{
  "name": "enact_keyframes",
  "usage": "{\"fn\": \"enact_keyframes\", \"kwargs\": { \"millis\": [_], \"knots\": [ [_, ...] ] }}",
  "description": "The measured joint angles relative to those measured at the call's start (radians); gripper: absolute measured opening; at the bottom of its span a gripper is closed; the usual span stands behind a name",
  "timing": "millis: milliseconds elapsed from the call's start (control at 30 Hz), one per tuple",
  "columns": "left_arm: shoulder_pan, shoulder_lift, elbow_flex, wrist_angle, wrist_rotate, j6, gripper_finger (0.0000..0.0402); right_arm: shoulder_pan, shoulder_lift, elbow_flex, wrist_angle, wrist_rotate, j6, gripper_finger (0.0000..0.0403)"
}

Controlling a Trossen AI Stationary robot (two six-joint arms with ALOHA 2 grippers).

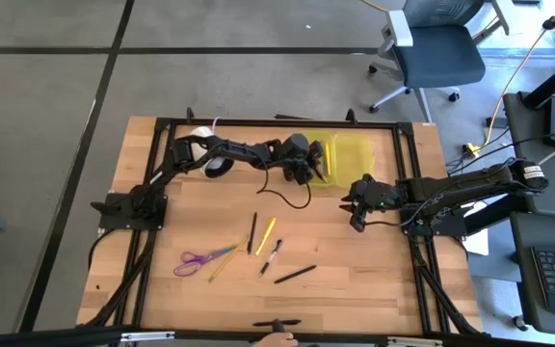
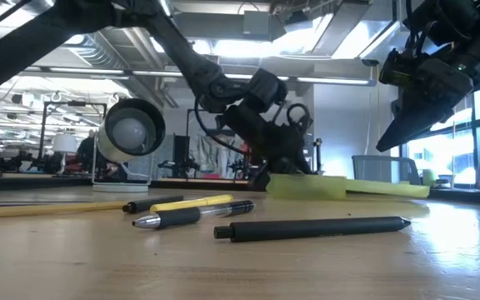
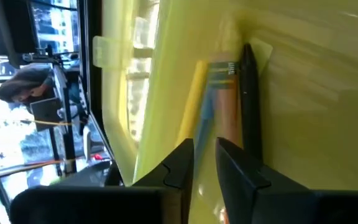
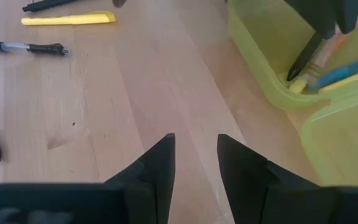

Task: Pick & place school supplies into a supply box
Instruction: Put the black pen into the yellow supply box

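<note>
The yellow-green supply box (image 1: 350, 152) lies open on the table's far right part, both halves showing in the right wrist view (image 4: 272, 56). Inside lie a yellow pencil (image 3: 194, 102), a blue pencil (image 3: 207, 109), an orange pencil (image 3: 227, 115) and a black pen (image 3: 248, 93), side by side. My left gripper (image 1: 303, 166) (image 3: 205, 155) tips down into the box at the pencils' ends, its fingers a narrow gap apart. My right gripper (image 1: 357, 204) (image 4: 196, 146) is open and hovers over bare wood on the box's near side. Purple scissors (image 1: 196, 260) and several pens (image 1: 295, 274) lie near the table's middle. My left gripper has its fingertips (image 3: 182, 158) at the ends of the pencils in the box, with the blue pencil in line with the gap. I cannot tell whether the fingers touch a pencil or the box floor.
A white cylinder (image 2: 129, 132) with a dark open end sits by the left arm, left of the box. A yellow marker (image 4: 67, 19) and a pen (image 4: 23, 47) lie ahead of my right gripper. Another pen (image 1: 276, 323) and a person's hand (image 1: 276, 338) are at the near edge.
</note>
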Motion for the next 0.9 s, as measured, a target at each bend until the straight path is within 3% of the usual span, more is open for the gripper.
{"fn": "enact_keyframes", "kwargs": {
  "millis": [400,600,767,900],
  "knots": [
    [-0.017,-0.037,0.000,0.027,-0.012,-0.065,0.0072,0.000,0.000,0.000,0.001,0.000,-0.003,0.0124],
    [-0.028,-0.122,0.000,0.010,-0.021,-0.210,0.0070,0.002,0.000,0.000,0.061,-0.019,-0.062,0.0124],
    [-0.030,-0.220,0.001,-0.008,-0.010,-0.404,0.0070,0.003,0.000,0.000,0.139,-0.114,-0.185,0.0124],
    [-0.029,-0.309,0.000,-0.176,-0.004,-0.556,0.0070,0.003,0.000,0.000,0.183,-0.213,-0.217,0.0124]
  ]
}}
